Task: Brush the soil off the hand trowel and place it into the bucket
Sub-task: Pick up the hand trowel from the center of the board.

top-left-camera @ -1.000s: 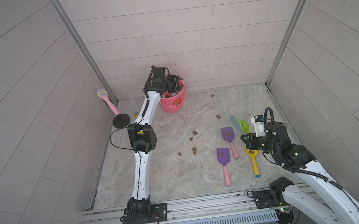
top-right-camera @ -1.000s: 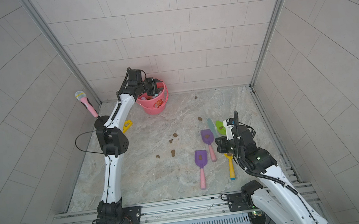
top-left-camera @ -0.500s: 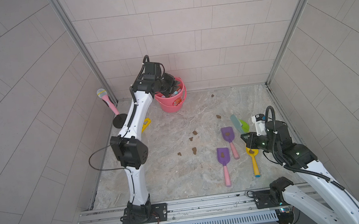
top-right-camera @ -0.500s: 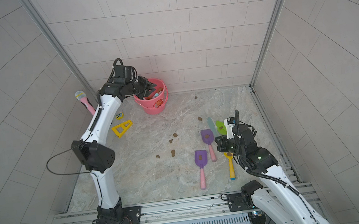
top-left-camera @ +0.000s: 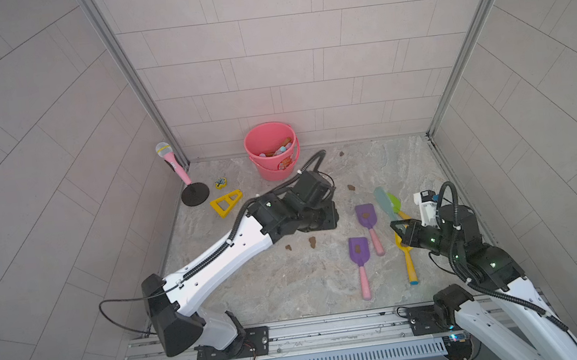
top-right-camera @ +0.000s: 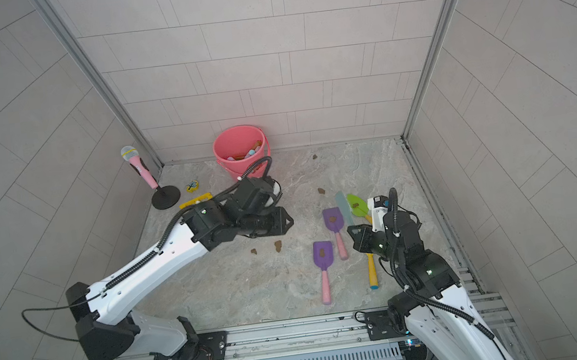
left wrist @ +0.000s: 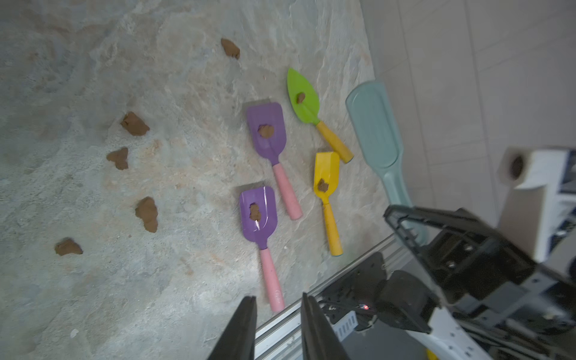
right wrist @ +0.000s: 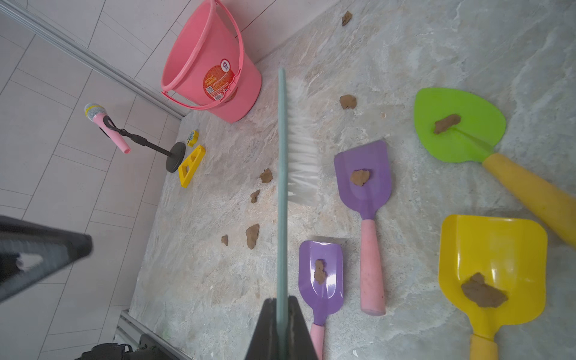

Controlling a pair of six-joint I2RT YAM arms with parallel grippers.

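Coral-pink bucket (top-left-camera: 280, 170) at the back wall, well apart from the trowels on the tabletop (top-left-camera: 273, 286): two purple trowels (right wrist: 374, 162), a yellow trowel (right wrist: 498, 249) and a green trowel (right wrist: 480, 106), each blade bearing a soil lump (right wrist: 360, 177). Right end effector (right wrist: 282, 300) clamps a teal brush (right wrist: 282, 156); left end effector (left wrist: 277, 304), jaws narrowly parted, holds nothing.

Glossy plastic bucket (right wrist: 193, 53) and trowels (right wrist: 367, 152) — soil lumps (right wrist: 252, 235) matt, rough — floor (right wrist: 405, 62) stone-textured.
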